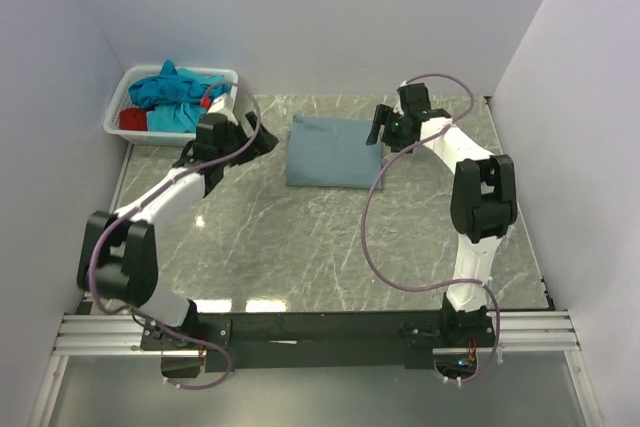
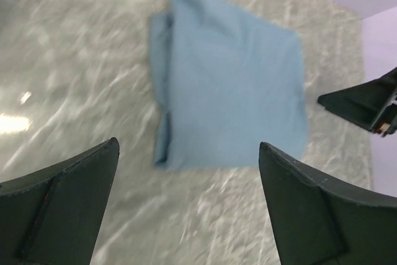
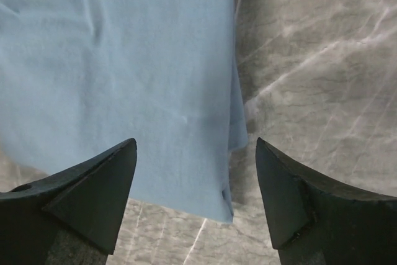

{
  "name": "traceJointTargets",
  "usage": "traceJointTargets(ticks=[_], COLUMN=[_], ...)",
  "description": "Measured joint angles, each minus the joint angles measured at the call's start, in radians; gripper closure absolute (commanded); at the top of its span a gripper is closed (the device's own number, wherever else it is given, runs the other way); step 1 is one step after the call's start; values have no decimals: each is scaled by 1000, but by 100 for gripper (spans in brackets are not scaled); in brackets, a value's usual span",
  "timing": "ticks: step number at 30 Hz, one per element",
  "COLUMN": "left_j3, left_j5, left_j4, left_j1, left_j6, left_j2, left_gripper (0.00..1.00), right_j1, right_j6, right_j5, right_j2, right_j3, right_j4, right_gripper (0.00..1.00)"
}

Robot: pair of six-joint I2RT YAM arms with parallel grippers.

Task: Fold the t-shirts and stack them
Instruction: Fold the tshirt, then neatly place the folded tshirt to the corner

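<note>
Dusty grey-blue cloth t-shirt point(image 1: 333, 152) lies folded; turquoise and red t-shirts point(image 1: 172, 95) sit unfolded in a white plastic basket point(image 1: 113, 119); left gripper point(image 1: 263, 139), right gripper point(image 1: 378, 127) gape empty.

white plastic basket point(image 1: 116, 103) | far-left corner | on grey marble table point(image 1: 300, 239)

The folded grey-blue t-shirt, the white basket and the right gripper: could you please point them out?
folded grey-blue t-shirt point(image 1: 333, 152), top external view, middle of cloth.
white basket point(image 1: 116, 107), top external view, left rim.
right gripper point(image 3: 195, 147), right wrist view, midway between its open fingers.
</note>
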Motion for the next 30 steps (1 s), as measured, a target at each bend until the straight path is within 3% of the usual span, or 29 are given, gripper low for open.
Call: traceJointTargets(ticks=[7,19,20,21,24,30], left_j3=[-216,-334,-337,-338,-338,-352], left_j5=[-113,-269,-281,-290,-323,-376], left_j4=[-66,-149,-153,-159,-165,-167], left_j1=[0,0,0,0,0,0], left_j6=[-31,-84,-89,-91,-98,-105], left_j2=[-224,-458,-467,-473,-491,-541], left_gripper=[1,1,1,1,1,1], right_j1=[45,62,64,66,71,77], right_j6=[-10,-17,-19,-19,-23,-42], right_j5=[75,128,129,130,126,132], right_j2=[41,180,186,192,213,251], right_j3=[7,75,86,96,120,203], right_j4=[-16,-69,-75,-80,-87,-140], right_gripper=[26,44,47,59,76,94])
